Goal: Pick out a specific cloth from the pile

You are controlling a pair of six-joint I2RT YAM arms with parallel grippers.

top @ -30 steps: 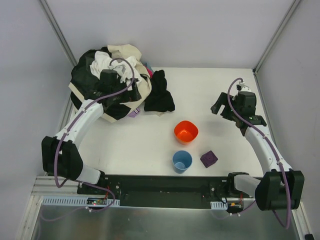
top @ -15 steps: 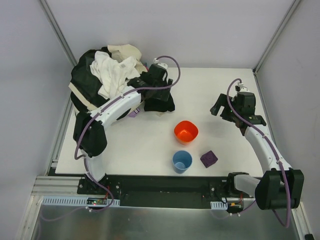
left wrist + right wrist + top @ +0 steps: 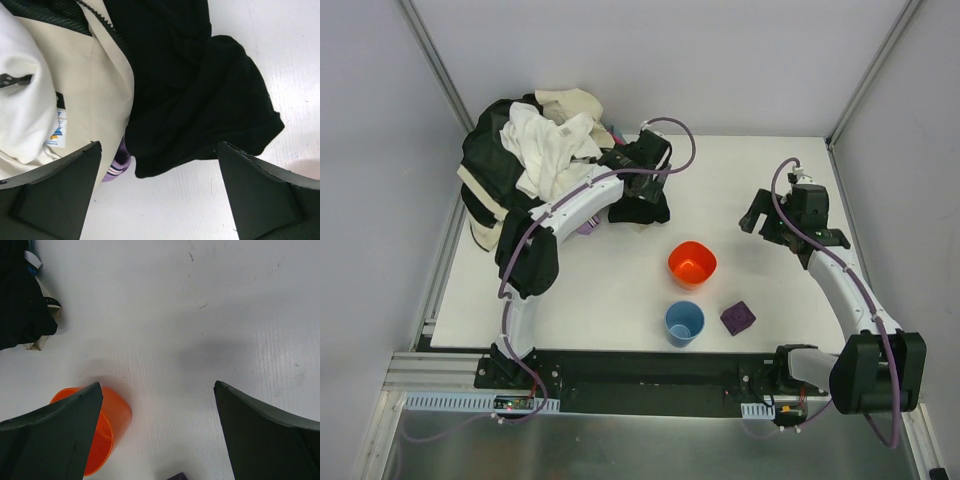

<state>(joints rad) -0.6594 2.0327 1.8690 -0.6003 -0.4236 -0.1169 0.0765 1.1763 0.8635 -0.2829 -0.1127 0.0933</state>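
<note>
The pile [image 3: 535, 165] of black, white and cream garments lies at the table's back left. Of the cloth, only a small purple striped edge [image 3: 587, 227] shows, peeking out from under a cream garment [image 3: 95, 85] and a black garment [image 3: 640, 203]; in the left wrist view this edge [image 3: 118, 160] lies by the left finger. My left gripper [image 3: 642, 172] hovers open over the black garment [image 3: 200, 90], holding nothing [image 3: 159, 146]. At the right, my right gripper [image 3: 761, 217] hangs open over bare table, empty [image 3: 157, 385].
An orange bowl [image 3: 692, 264] stands mid-table and shows beside my right gripper's left finger [image 3: 114, 419]. A blue cup [image 3: 684, 322] and a small purple block [image 3: 738, 318] sit near the front edge. Walls close in on the left, back and right.
My left arm has swung from over the pile to the right and now hangs over the black garment, still open. The right arm has not moved.
</note>
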